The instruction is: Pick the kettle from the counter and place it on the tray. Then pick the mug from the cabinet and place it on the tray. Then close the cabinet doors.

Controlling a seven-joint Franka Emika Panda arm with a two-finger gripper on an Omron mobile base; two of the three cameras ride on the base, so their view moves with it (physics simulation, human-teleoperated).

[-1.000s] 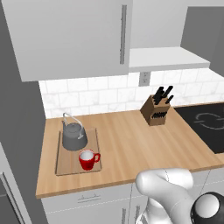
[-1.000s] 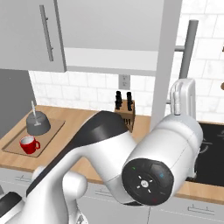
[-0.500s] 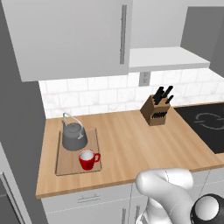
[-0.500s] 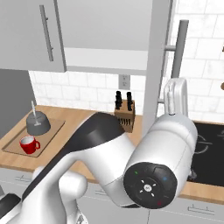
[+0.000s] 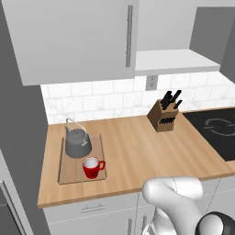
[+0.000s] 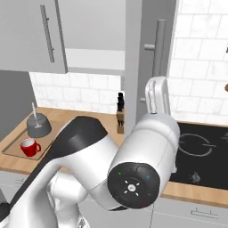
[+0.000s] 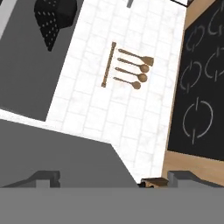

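Observation:
The dark grey kettle [image 5: 78, 143] and the red mug [image 5: 93, 167] both stand on the wooden tray [image 5: 69, 173], at the left end of the counter [image 5: 137, 147]. The cabinet's left door [image 5: 69, 36] is flush shut. Its right door [image 6: 133, 67] stands swung out, edge-on in the right base view, with its bar handle [image 6: 158, 49] facing right. My white hand [image 6: 156, 95] is raised right beside that door. In the hand view my gripper [image 7: 113, 179] is open, and the grey door panel [image 7: 57, 148] lies close in front of its fingertips [image 7: 43, 177].
A knife block [image 5: 164, 117] stands at the back of the counter beside the black cooktop [image 5: 215, 133]. On the tiled wall hangs a rail of wooden utensils [image 7: 131, 70], near a dark range hood [image 7: 54, 17]. Drawers [image 5: 92, 209] run below the counter.
In the right base view the open door and its bar handle have swung leftward, and my hand has moved left with them. Kettle, mug and tray have not moved.

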